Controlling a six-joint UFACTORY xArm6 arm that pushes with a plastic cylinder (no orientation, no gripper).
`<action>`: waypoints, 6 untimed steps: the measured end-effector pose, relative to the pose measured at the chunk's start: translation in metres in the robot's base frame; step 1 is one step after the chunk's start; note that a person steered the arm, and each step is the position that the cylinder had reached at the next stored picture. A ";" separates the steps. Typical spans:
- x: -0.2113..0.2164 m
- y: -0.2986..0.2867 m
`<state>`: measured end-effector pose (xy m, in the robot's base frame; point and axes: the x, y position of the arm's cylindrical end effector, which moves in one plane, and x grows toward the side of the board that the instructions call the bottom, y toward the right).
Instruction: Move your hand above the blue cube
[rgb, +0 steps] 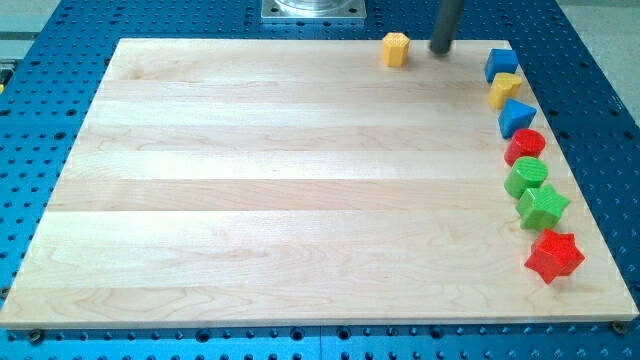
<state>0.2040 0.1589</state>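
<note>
The pale wooden bench (300, 180) lies on a blue perforated base (60, 30). My tip (440, 50) stands near the bench's top edge, left of the blue cube (501, 64); it has no jaws.

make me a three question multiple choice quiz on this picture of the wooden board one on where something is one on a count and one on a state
1. Where is my tip?
A. just right of the yellow hexagonal block, near the wooden board's top edge
B. beside the red star block
C. at the board's bottom left corner

2. How many blue blocks show?
A. one
B. two
C. four

3. Is my tip touching the blue cube?
A. yes
B. no, apart
C. cube hidden

Answers: 1 A, the rod ends beside the yellow one; 2 B, the cube plus a lower blue block; 3 B, bare wood lies between them.
</note>
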 end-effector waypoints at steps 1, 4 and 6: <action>0.021 -0.092; 0.006 0.046; 0.014 0.187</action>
